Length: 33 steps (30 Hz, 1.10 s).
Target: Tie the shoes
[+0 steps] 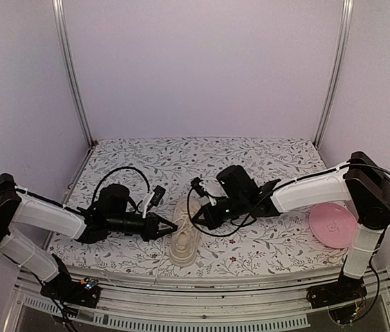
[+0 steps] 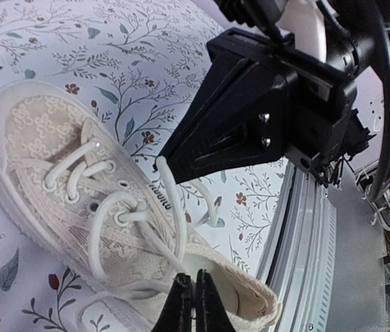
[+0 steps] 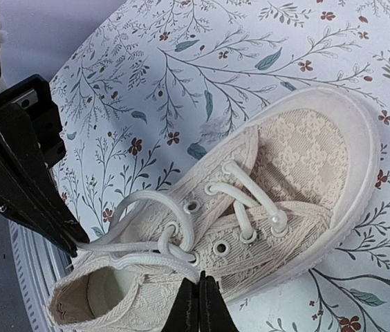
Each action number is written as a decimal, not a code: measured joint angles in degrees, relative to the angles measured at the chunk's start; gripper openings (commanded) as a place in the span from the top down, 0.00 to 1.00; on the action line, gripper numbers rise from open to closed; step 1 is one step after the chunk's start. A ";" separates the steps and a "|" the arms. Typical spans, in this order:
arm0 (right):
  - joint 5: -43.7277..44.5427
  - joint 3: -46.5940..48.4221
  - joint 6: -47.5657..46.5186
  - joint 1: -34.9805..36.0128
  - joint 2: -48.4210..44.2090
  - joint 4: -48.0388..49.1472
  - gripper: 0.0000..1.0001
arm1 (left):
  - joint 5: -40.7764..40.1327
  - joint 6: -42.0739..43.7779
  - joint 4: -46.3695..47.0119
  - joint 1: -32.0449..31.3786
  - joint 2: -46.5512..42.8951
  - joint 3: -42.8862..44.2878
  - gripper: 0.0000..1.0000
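One cream low-top shoe lies on the floral table mat between the two arms, heel toward the near edge. The lower white laces are threaded; a middle pair of eyelets stands bare. My left gripper reaches in from the shoe's left, and in its wrist view its tips are shut on a lace strand over the heel opening. My right gripper comes from the right, its tips shut on another lace strand beside the shoe. The two strands cross over the tongue.
A round pink plate lies at the right edge of the mat, under the right arm's elbow. The metal rail of the table front runs just behind the shoe's heel. Black cables loop off both wrists.
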 measured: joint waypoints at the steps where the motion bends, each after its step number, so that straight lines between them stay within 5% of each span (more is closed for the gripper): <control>1: -0.50 0.00 -0.09 0.00 0.11 -0.15 0.98 | 0.24 0.24 0.17 0.02 -0.22 -0.70 1.00; 3: -1.25 -0.02 -0.31 0.00 0.17 -0.70 0.98 | 0.68 0.63 0.20 0.00 -0.52 -1.55 0.98; 9: -2.51 -0.15 -0.87 0.07 0.17 -1.33 0.98 | 0.13 0.72 -0.83 0.00 -3.21 -2.49 0.49; 13: -2.62 -0.48 -1.07 0.09 0.17 -1.44 0.98 | -3.69 -0.35 -3.43 0.20 -8.61 -2.56 0.37; 16: -2.60 -0.61 -1.14 0.17 0.17 -1.53 0.98 | -6.86 -1.73 -5.40 1.05 -12.41 -2.49 0.37; 23: -2.58 -0.81 -1.29 0.17 0.17 -1.73 0.98 | -8.52 -6.25 -10.95 5.03 -8.33 -0.39 0.64; 33: -2.54 -0.81 -1.33 0.17 0.15 -1.77 0.98 | -1.68 -9.97 -9.51 5.27 0.94 0.39 0.59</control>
